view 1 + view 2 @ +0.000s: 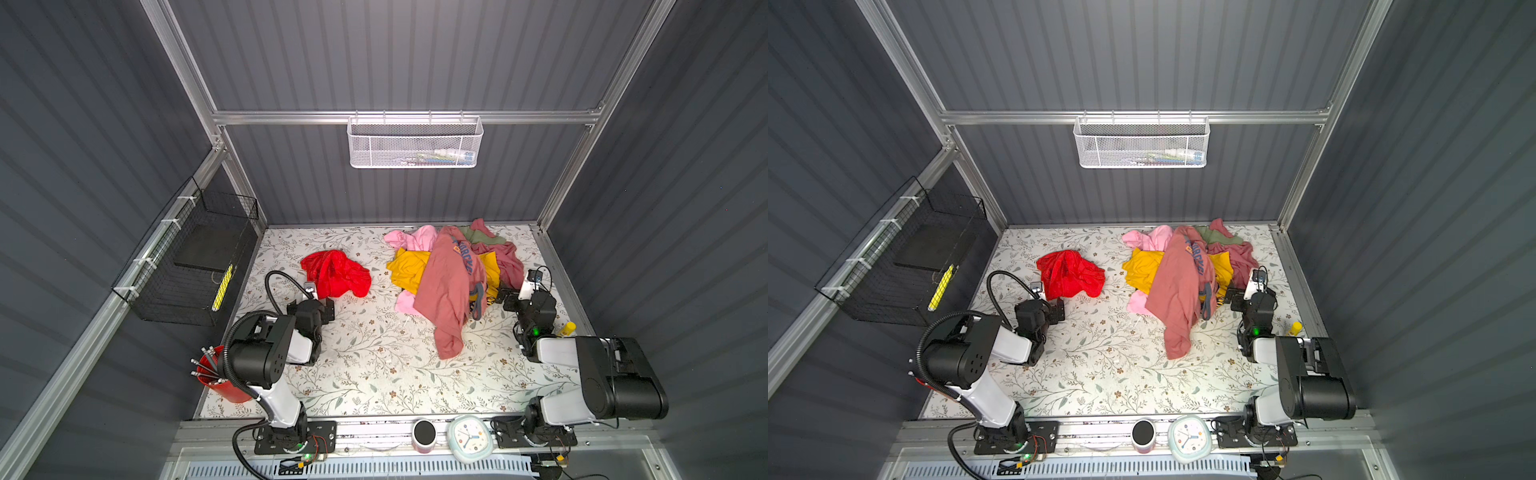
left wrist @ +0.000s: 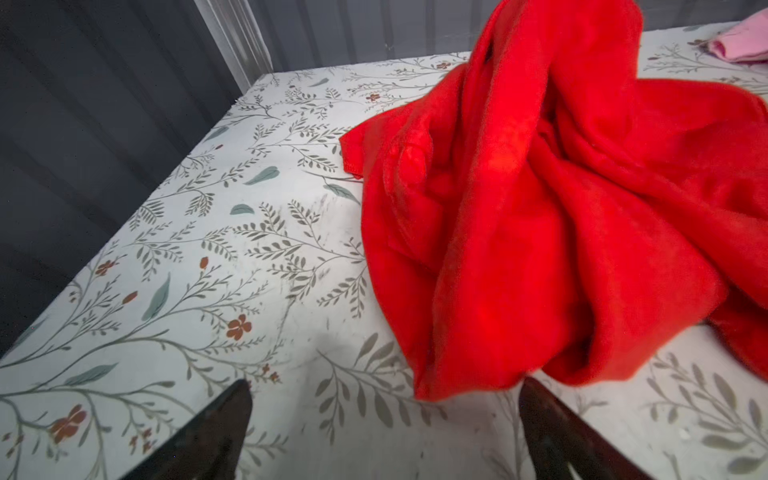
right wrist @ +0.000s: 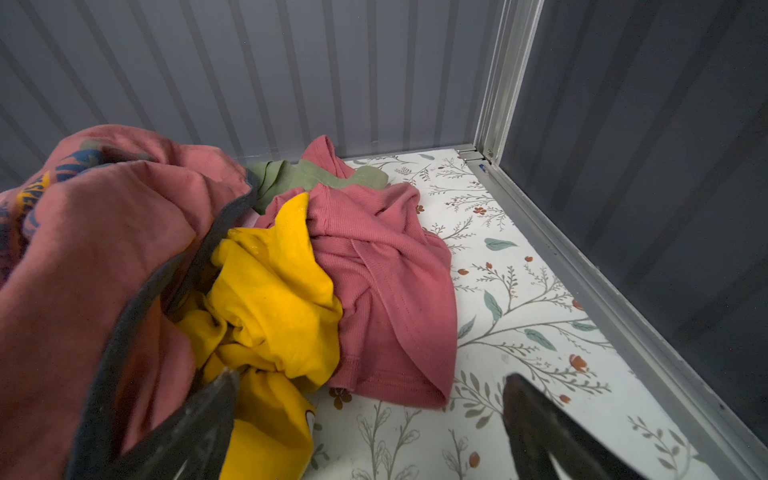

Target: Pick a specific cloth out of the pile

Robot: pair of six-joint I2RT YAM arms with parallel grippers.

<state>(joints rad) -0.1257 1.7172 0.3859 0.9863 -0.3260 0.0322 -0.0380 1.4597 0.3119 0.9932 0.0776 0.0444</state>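
Note:
The cloth (image 1: 336, 274) (image 1: 1071, 274), bright scarlet red, lies crumpled by itself on the floral table, left of the pile (image 1: 449, 270) (image 1: 1183, 270). The pile is a heap of dusty-rose, mustard-yellow, light pink, olive and maroon garments at the back right. My left gripper (image 1: 329, 309) (image 2: 384, 386) is open just in front of the cloth (image 2: 540, 208), with only bare table between its fingers. My right gripper (image 1: 504, 293) (image 3: 370, 378) is open at the pile's right edge. A yellow fold (image 3: 270, 291) of the pile rests against one of its fingers.
A white mesh basket (image 1: 415, 143) hangs on the back wall and a black wire basket (image 1: 195, 266) on the left wall. A red cup of pens (image 1: 216, 374) stands at the front left. A clock (image 1: 469, 438) and a dark cylinder (image 1: 424, 434) sit on the front rail.

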